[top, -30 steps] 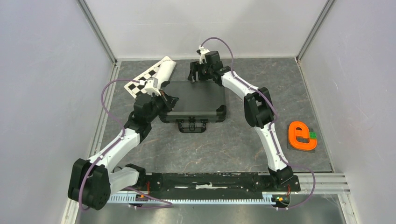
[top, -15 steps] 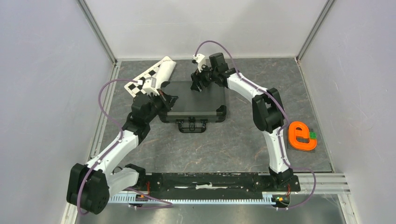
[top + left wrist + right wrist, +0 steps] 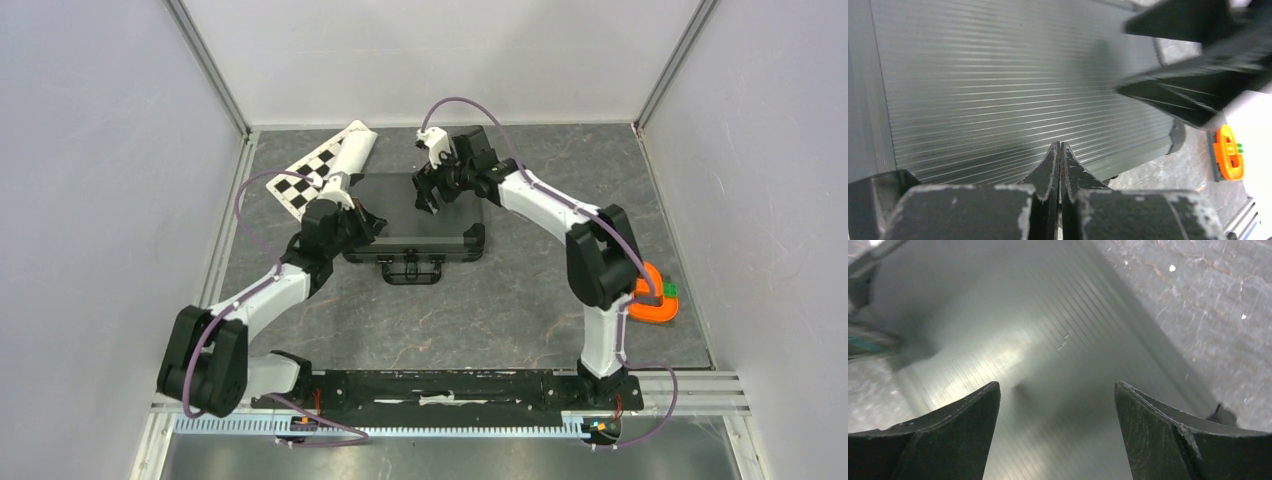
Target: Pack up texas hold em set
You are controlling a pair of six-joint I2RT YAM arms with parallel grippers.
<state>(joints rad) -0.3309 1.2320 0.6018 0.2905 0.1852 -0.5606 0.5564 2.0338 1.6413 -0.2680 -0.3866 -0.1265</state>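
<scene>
Closed black case [image 3: 440, 225] is lying on the table [image 3: 480, 310], far of centre, with its handle [image 3: 410, 272] facing near. The left gripper [image 3: 370, 222], fingers pressed together, is poised at the lid's left part; whether it is touching the lid is unclear. The right gripper [image 3: 430, 197], jaws spread and empty, is hovering over the lid's far side. The step in hand is probably securing the lid. This is calling for flat, even pressure from both sides, so the case is not sliding before the near latches are being fastened.
</scene>
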